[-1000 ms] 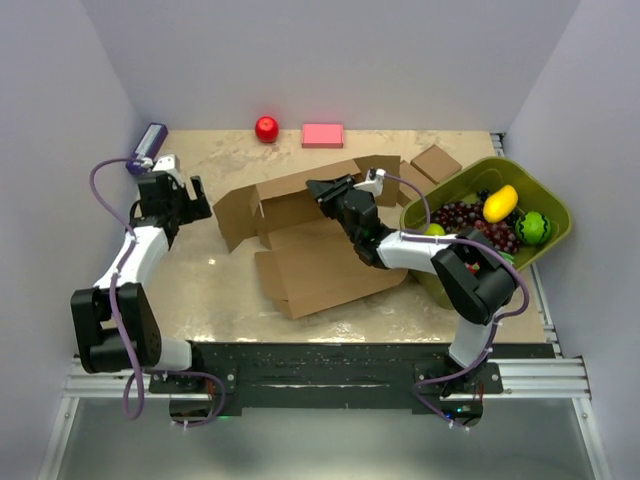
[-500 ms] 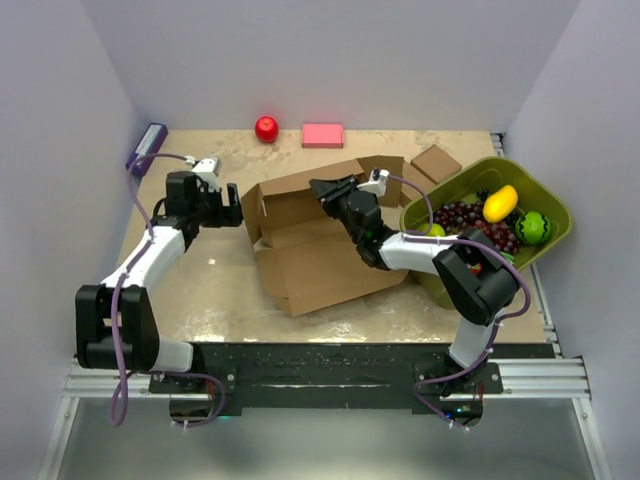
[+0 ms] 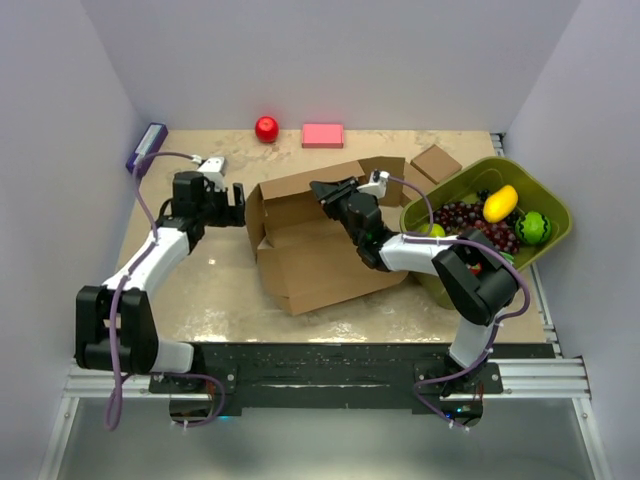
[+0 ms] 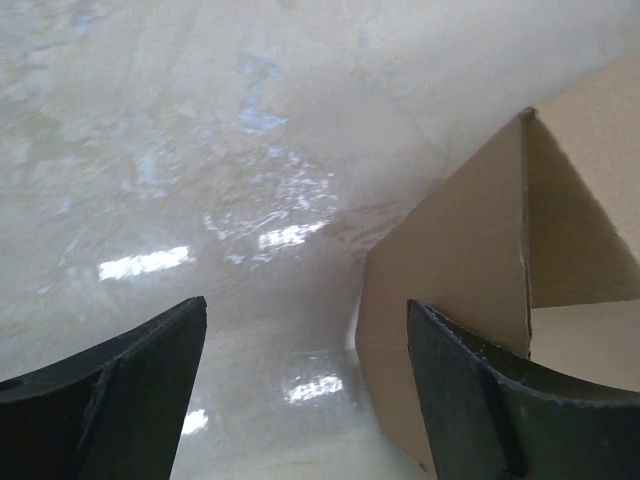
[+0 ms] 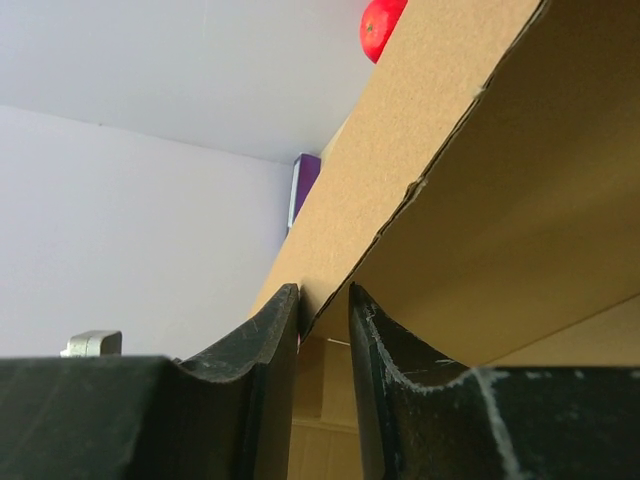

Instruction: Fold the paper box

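Observation:
The paper box (image 3: 318, 252) is a brown cardboard sheet lying mid-table, with its back wall and left side flap raised. My right gripper (image 3: 326, 194) is shut on the top edge of the back wall; in the right wrist view its fingers (image 5: 270, 350) pinch the cardboard edge (image 5: 470, 180). My left gripper (image 3: 236, 203) is open and empty, just left of the raised left flap. In the left wrist view the flap (image 4: 470, 280) stands in front of the right finger (image 4: 490, 400), and bare table shows between the jaws.
A green basket (image 3: 558, 232) of fruit stands at the right, against the right arm. A small brown box (image 3: 436, 163), a pink block (image 3: 322, 134) and a red apple (image 3: 266, 128) lie along the back. A purple object (image 3: 147, 147) sits at the back left.
My left gripper has moved right to the box's left side. The left flap, splayed outward a second ago, now stands upright. The right gripper has held its grip.

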